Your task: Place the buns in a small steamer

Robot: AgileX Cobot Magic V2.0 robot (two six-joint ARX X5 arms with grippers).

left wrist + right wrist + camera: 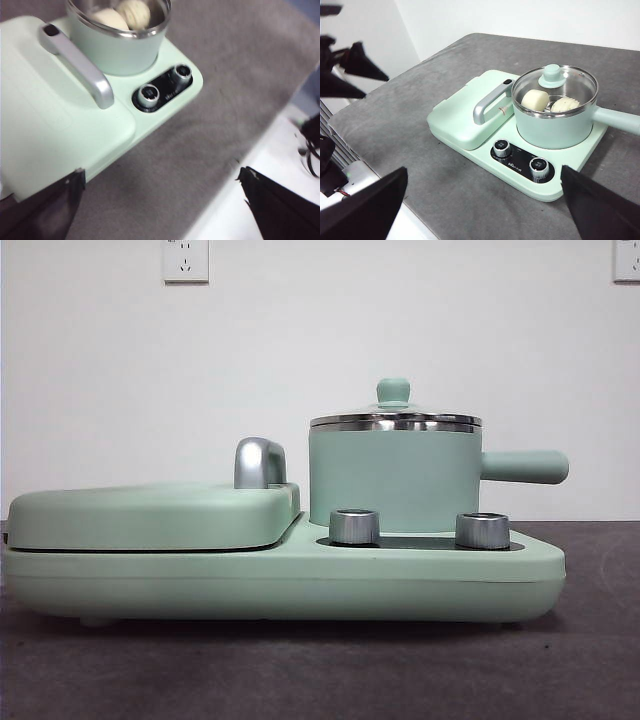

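The small steamer [395, 480] is a mint-green pot standing on the right half of a green cooker base, its straight handle [525, 467] pointing right. Its glass lid [555, 82] with a green knob sits on top. Through the glass, both buns lie inside: a smooth cream one [535, 99] and a ribbed one [565, 104]. The left wrist view also shows the steamer [120, 50] and the two buns [110, 19]. My left gripper [160, 175] hangs open above the table's edge, off the cooker's knob side. My right gripper [484, 170] is open too, high and well back from the cooker. Neither holds anything.
A flat mint-green grill cover [150, 515] with a chrome handle [258, 462] fills the cooker's left half. Two steel knobs [354, 527] [482, 530] sit on the front panel below the pot. Grey cloth [420, 130] covers the table, which ends near both grippers.
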